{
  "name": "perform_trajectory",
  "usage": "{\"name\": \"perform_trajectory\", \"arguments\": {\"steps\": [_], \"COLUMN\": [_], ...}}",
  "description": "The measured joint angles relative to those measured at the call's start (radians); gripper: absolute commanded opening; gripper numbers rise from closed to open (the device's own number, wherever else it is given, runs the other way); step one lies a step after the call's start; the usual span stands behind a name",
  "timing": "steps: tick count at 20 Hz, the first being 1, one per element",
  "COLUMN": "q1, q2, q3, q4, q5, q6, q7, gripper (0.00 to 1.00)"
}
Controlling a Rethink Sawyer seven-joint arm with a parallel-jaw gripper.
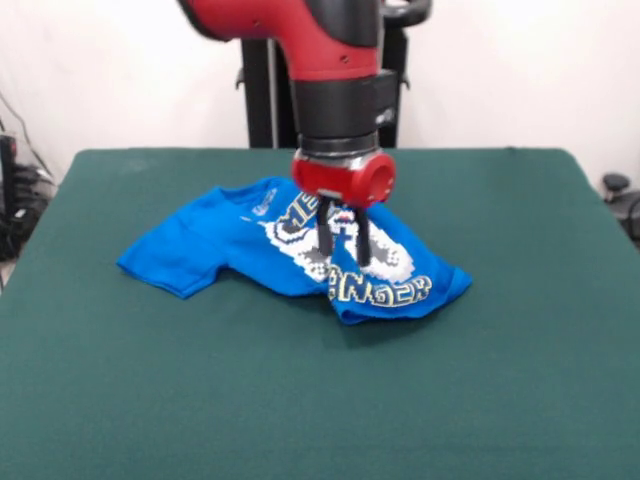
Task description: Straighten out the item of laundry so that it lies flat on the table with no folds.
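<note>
Front view: spread gripper (343, 255) hangs over the crumpled T-shirt (250, 240) on the green table (520, 350), arm (320, 50) hiding part of its far edge.

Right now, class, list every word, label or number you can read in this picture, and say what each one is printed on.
"ANGER": yellow-white letters on the folded front edge of the shirt, the end of a longer word partly hidden by folds.
Letters above the gripper, near the collar: partly hidden, not readable.
Small white mark near the collar: too small to read.
Arm, table: no text visible.
</note>
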Motion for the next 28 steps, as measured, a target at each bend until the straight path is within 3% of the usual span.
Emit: {"name": "perform_trajectory", "arguments": {"steps": [11, 28], "q1": [0.152, 0.173], "q2": [-0.060, -0.033], "q3": [-0.063, -0.087], "q4": [0.003, -0.006], "q5": [0.093, 0.154], "q6": [0.000, -0.046], "q7": [0.000, 0.001], "gripper": [1.00, 1.00]}}
